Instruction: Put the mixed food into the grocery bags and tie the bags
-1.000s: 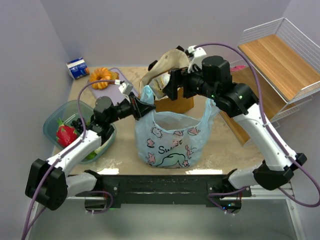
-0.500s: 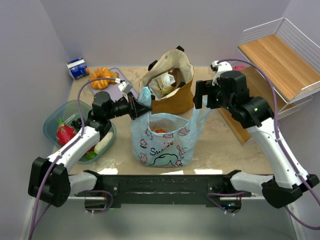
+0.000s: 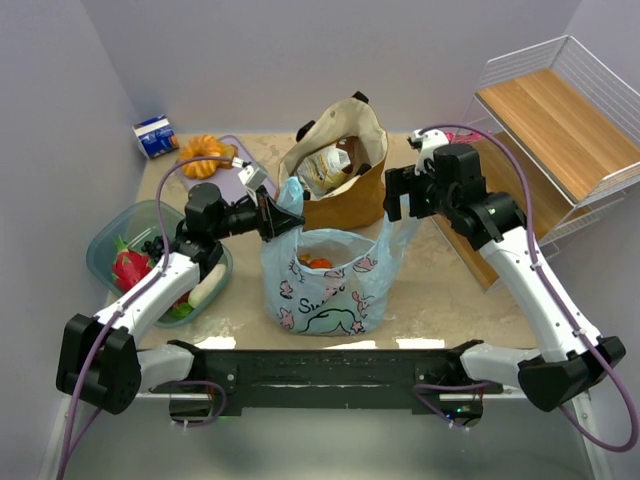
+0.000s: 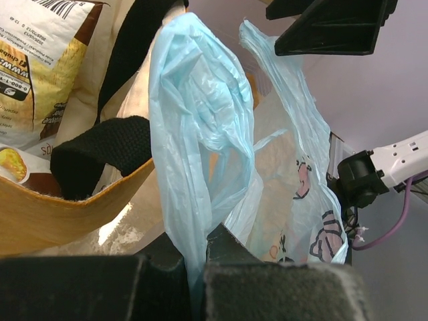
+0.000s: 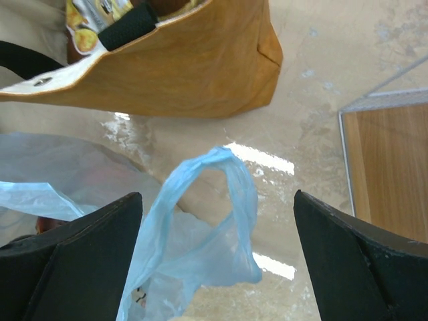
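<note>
Packing looks well along, with snack packets point(image 3: 328, 167) in the tan tote point(image 3: 350, 205) toward the desk's point(image 3: 450, 290) far edge and fruit point(image 3: 318, 263) in the blue plastic bag point(image 3: 325, 295) mid-desk, but no tying is done: the left gripper point(image 3: 272, 217) pinches one handle point(image 4: 194, 134), the right gripper point(image 3: 408, 195) hangs spread over the other handle point(image 5: 224, 174).

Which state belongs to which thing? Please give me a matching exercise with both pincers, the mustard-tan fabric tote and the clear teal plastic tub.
Things:
1. left pincer
2. right pincer
3. mustard-tan fabric tote with black handles
4. clear teal plastic tub

States:
A. open, holding nothing
B. contains a red item
C. shut on a handle of the light-blue printed plastic bag
D. contains a printed snack packet

Pairs: 1-C, 2-A, 3-D, 4-B
</note>
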